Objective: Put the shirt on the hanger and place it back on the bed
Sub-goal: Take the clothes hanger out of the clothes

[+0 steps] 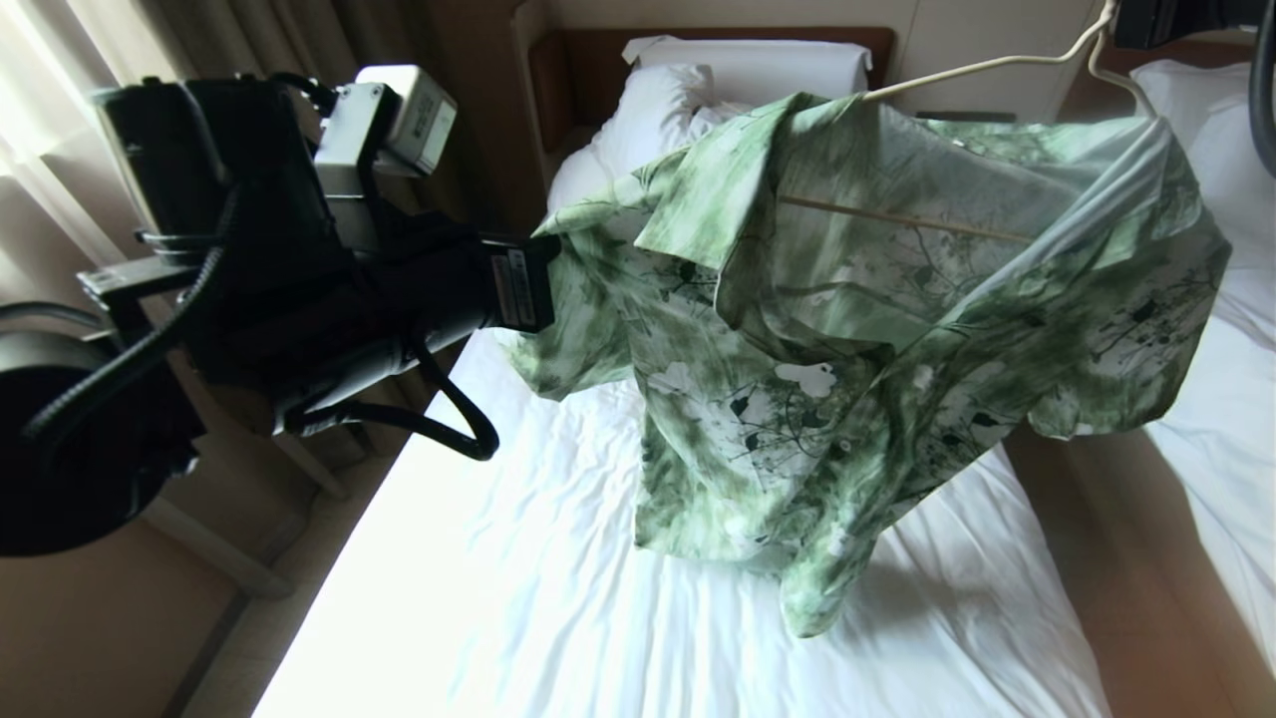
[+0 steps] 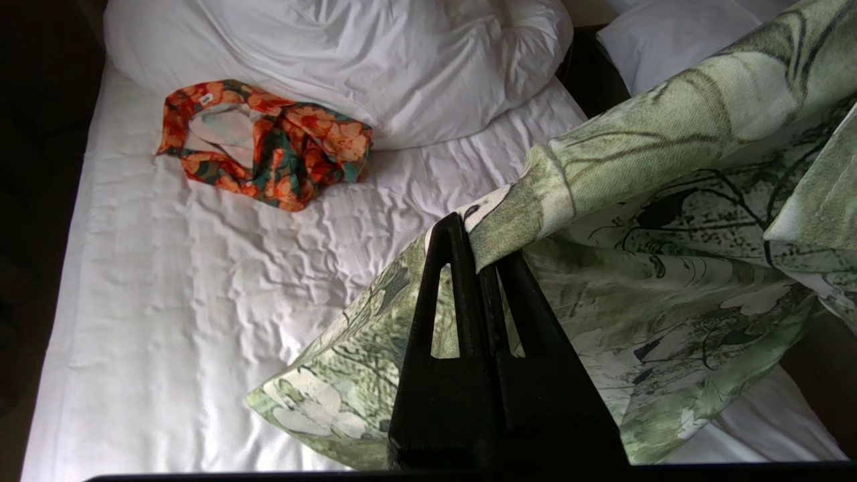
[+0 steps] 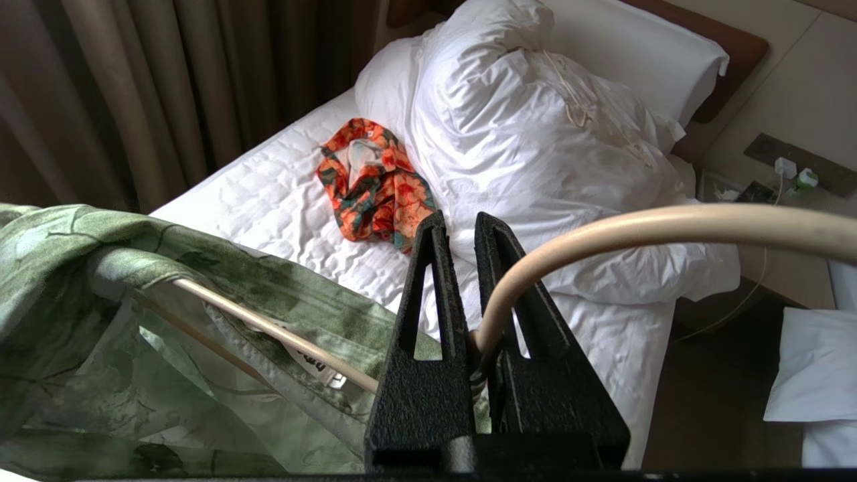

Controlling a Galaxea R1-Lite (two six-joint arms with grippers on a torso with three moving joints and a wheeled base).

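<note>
Above the bed (image 1: 558, 598): shirt (image 1: 857, 379) draped askew on hanger (image 1: 982, 65), left gripper (image 2: 483, 258) clamped on its sleeve, right gripper (image 3: 462, 234) clenched on the hanger's hook.

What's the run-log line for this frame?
left pincer: shut on shirt sleeve | right pincer: shut on hanger | shirt: partly on hanger, above bed
</note>
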